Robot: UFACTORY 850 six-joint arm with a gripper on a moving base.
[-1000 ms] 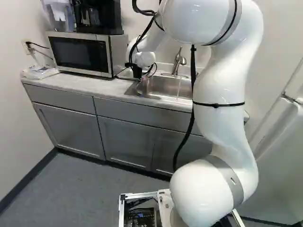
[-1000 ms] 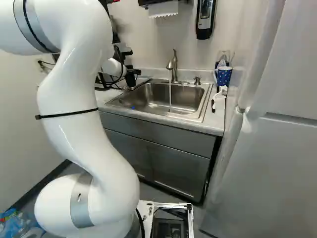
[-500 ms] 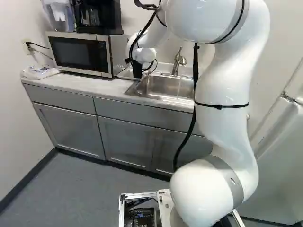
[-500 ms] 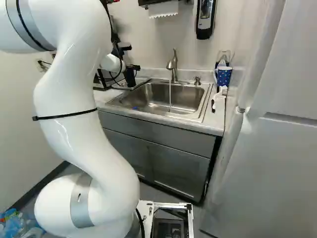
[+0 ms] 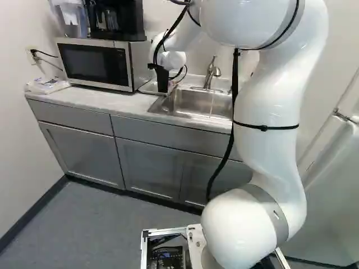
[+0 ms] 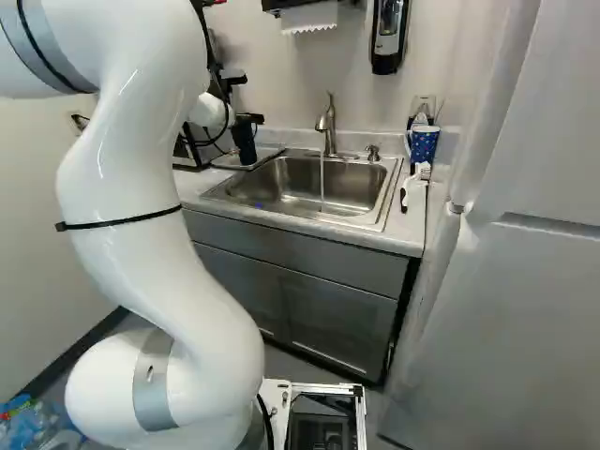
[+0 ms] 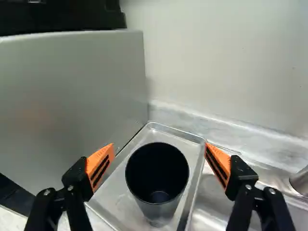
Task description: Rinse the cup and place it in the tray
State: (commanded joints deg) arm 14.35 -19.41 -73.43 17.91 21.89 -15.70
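- white arm (image 5: 269, 123) rises from its joint near, upper part reaching far and left, over the counter.
- grey-fronted counter (image 5: 106, 101) runs along the far side; a white refrigerator (image 6: 525, 309) at right, nearer.
- metal sink (image 6: 300, 183) set into the counter's right part; a thin stream of water falls into it from the faucet (image 6: 327, 127) at its far side.
- microwave (image 5: 92, 64) on the counter, left of the sink.
- metal tray (image 7: 120, 202) between microwave and sink.
- gripper (image 6: 251, 118) over the tray; in the wrist view, jaws released, standing wide, one to each side of the cup, a gap at both.
- dark cup (image 7: 157, 178) stands upright in the tray, mouth up.
- blue spotted mug (image 6: 424, 143) on the counter, far right, beyond the sink; white-handled brush (image 6: 413, 183) just nearer than the mug.
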